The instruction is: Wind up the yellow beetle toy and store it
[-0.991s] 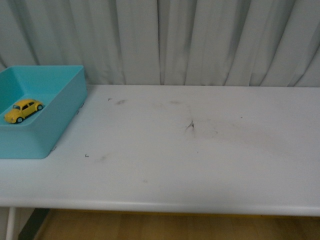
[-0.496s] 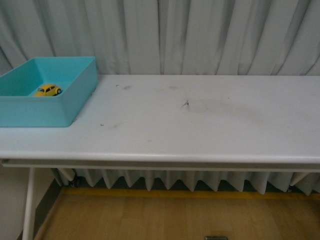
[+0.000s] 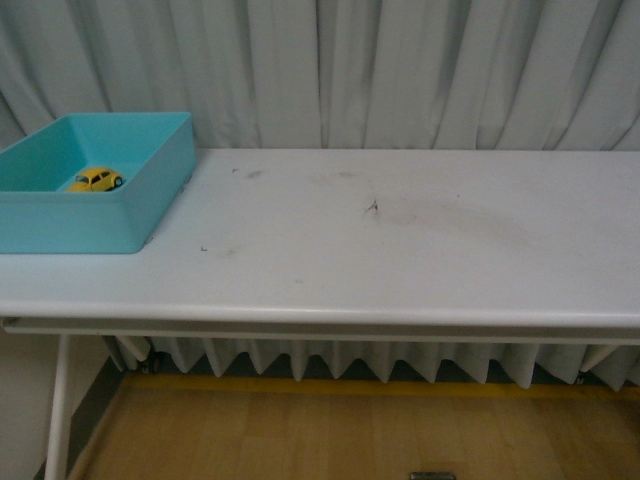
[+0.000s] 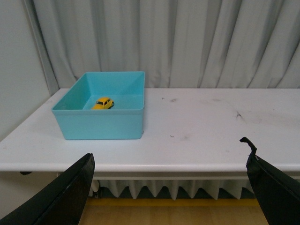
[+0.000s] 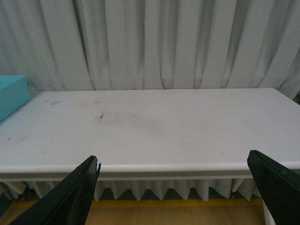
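The beetle sat on its wheels inside the teal bin, at the upper left of the front view, and nothing was touching it. In the left wrist view the same beetle showed toward the back of the bin, close to the middle of its floor, with bare floor around it. The bin stood at the left end of the white table, whose top carried only a few dark scuffs.

The left gripper was spread wide and empty, its two dark fingers framing the lower corners of its view, well back from the table edge. The right gripper was likewise spread wide and held nothing, short of the table's near edge; a corner of the bin showed at the left of its view.

Judging from this, the storing looked done: the toy was in the bin and both arms were clear. Whether it was wound could not be told. Little, if anything, seemed left.
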Motion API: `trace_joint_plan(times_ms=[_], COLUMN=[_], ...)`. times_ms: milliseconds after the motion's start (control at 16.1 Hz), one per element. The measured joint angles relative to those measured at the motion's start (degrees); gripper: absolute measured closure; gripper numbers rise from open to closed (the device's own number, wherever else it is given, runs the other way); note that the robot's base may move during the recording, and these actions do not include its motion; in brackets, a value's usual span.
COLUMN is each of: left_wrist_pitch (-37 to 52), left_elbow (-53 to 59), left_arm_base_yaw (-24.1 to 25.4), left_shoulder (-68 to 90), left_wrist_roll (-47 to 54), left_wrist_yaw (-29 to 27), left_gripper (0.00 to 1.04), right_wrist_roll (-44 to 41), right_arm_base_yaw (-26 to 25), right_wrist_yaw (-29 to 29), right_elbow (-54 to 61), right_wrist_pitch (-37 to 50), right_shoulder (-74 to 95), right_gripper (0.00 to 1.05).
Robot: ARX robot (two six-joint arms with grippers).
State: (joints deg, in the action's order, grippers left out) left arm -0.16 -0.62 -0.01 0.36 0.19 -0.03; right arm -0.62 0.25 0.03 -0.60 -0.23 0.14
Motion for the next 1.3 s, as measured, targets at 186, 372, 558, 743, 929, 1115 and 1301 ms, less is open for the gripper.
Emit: trace_joint_plan(times_ms=[186,372,558,743,929,1115,1301], left_wrist_pitch=[0.02,0.02,-0.11,0.07,-0.02,-0.02,-0.09], left_elbow=[0.00,0.00,0.00,0.00,0.00,0.00,0.00], left_arm_base_yaw=[0.00,0.00,0.00,0.00,0.00,0.00,0.00], left_shoulder=[0.00,0.00,0.00,0.00,0.00,0.00,0.00], left_wrist_roll=[0.00,0.00,0.00,-0.02,-0.02,-0.04,-0.02], left_wrist_yaw=[0.00,0.00,0.09,-0.04,0.02,-0.04,0.02], left_gripper=[0.07,0.07,0.07,0.07,0.07,0.07,0.07], right_wrist_roll=[0.00,0.00,0.00,0.00,0.02,0.00,0.02], right_arm_base_yaw=[0.00,0.00,0.00,0.00,0.00,0.00,0.00], right_wrist_yaw=[-0.02,0.00,-0.02,-0.02,-0.04,-0.02,0.04], right_elbow=[0.00,0.00,0.00,0.00,0.00,0.00,0.00], right_wrist_pitch=[0.00,0.00,-0.04,0.02,0.00,0.07,0.04], right_shoulder=[0.00,0.00,0.02,0.00,0.00,0.00,0.00], right_gripper=[0.06,0.06,0.06,0.06,0.06,0.06,0.06])
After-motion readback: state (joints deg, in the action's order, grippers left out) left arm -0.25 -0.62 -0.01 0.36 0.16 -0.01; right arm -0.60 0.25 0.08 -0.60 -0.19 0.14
